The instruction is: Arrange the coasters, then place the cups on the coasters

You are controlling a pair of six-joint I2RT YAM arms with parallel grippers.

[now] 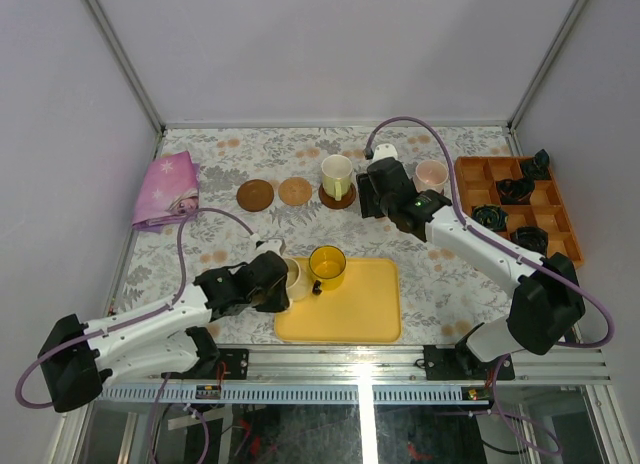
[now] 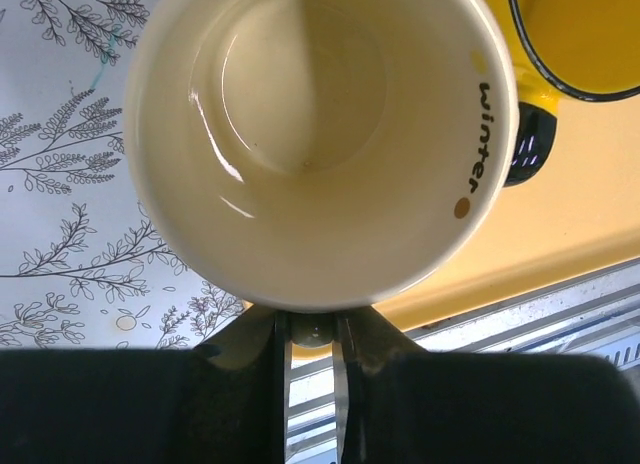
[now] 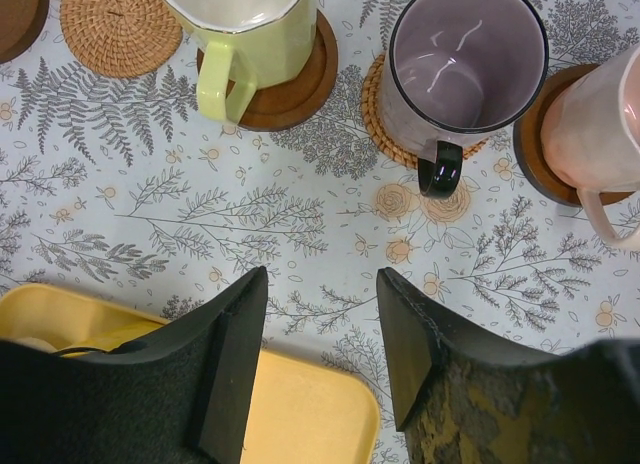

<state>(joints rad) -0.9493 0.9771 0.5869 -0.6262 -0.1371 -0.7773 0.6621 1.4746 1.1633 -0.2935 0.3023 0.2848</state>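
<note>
The cream cup (image 2: 310, 134) stands at the left edge of the yellow tray (image 1: 360, 304), just beside the yellow cup (image 1: 327, 266), by the table's (image 1: 440, 274) near edge. The left gripper (image 2: 313, 329) sits against its near side, fingers drawn close around a small part there; whether they clamp it I cannot tell. The right gripper (image 3: 322, 294) hangs open and empty near the green cup (image 3: 255, 24), purple cup (image 3: 465, 59) and pink cup (image 3: 600, 124), each on one of the coasters (image 3: 290, 94).

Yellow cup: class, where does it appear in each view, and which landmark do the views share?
Top external: yellow cup near the centre, on the yellow tray's far edge.
Left wrist: top right corner, beside the cream cup.
Right wrist: partly in view at the lower left, behind the gripper finger.
Shared landmark: the yellow tray.
</note>
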